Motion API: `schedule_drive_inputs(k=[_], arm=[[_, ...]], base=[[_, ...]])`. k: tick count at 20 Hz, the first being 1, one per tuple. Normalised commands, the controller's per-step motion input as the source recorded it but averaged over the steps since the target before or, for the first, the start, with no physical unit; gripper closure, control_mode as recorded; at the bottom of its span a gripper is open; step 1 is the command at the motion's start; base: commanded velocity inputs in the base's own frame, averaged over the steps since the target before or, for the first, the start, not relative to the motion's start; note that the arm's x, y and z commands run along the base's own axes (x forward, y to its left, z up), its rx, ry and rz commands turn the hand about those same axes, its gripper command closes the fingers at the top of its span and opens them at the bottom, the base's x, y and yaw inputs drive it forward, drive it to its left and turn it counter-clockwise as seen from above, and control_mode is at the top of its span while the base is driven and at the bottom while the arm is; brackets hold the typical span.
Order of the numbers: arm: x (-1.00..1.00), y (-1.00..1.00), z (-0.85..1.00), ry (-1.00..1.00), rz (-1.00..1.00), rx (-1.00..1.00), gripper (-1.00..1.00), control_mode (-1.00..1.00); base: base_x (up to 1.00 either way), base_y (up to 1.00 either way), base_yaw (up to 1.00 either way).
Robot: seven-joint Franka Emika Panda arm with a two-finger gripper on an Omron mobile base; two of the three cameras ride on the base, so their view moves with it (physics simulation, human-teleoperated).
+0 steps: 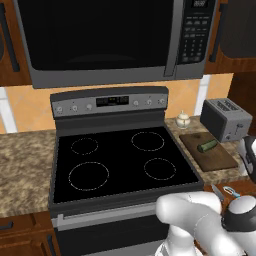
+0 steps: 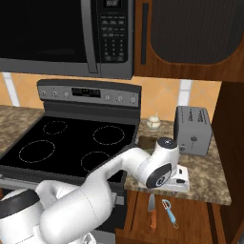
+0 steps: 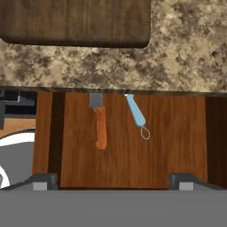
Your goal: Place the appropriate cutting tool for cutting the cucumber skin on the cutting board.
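The gripper (image 3: 113, 179) hangs wide open, empty, above the peeler (image 3: 137, 116) and knife (image 3: 100, 124). The cucumber (image 1: 207, 146) lies on the cutting board (image 1: 220, 161).

Base views flank stove (image 1: 120, 160); hand view downward

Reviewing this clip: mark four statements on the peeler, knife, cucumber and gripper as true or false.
1. The cucumber lies on the cutting board. True.
2. The peeler is already on the board. False: it lies in the open drawer.
3. The knife lies beside the peeler. True.
4. The gripper is shut on the knife. False: its fingers stand open, holding nothing.
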Motion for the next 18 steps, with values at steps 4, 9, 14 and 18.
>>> schedule_drive_inputs(k=[4,9,14,18], arm=[[-0.07,-0.32,-0.54,0.06,0.0,-0.08,-1.0,-1.0],[0.0,-0.12,-0.52,0.03,-0.01,-0.04,-1.0,-1.0],[-0.18,-0.15,-0.5,0.01,0.04,-0.03,-1.0,-1.0],[-0.08,-0.01,-0.43,-0.02,0.11,-0.01,-1.0,-1.0]], base=[[0.0,0.0,0.0],[0.0,0.0,0.0],[0.0,0.0,0.0],[0.0,0.0,0.0]])
